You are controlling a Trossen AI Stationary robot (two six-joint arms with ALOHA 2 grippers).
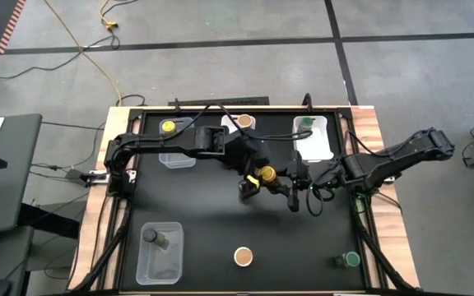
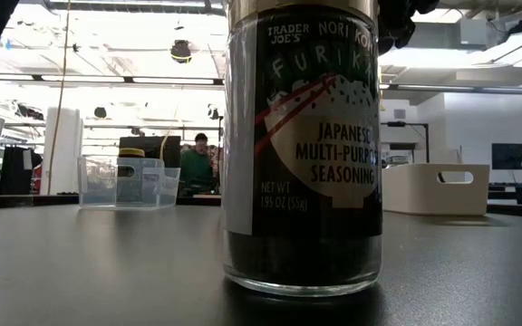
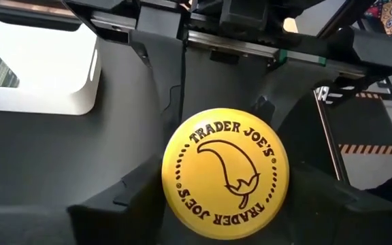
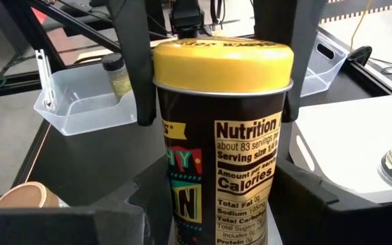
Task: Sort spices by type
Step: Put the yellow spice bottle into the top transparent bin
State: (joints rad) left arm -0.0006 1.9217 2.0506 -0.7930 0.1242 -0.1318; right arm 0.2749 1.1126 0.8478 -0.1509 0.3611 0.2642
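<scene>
A spice jar with a yellow top is at the table's middle, between both grippers. It shows from above in the left wrist view and from the side in the right wrist view. My left gripper comes down over it and is shut on it. My right gripper reaches in level from the table's right and is shut on its body. The jar hangs clear of the table. My left gripper pinches the jar at its top, one finger on each side of the yellow lid. The fingers come from above, pointing down. The jar is tilted. My right gripper pinches the jar's dark labelled body below the lid, one finger on each side. The fingers come level from the table's right side. The jar is tilted between them.
Clear bins hold a yellow-topped jar at far left and a dark-topped jar at near left. A white bin holds a green-topped jar. A tan-topped jar and a green-topped jar stand near the front edge.
</scene>
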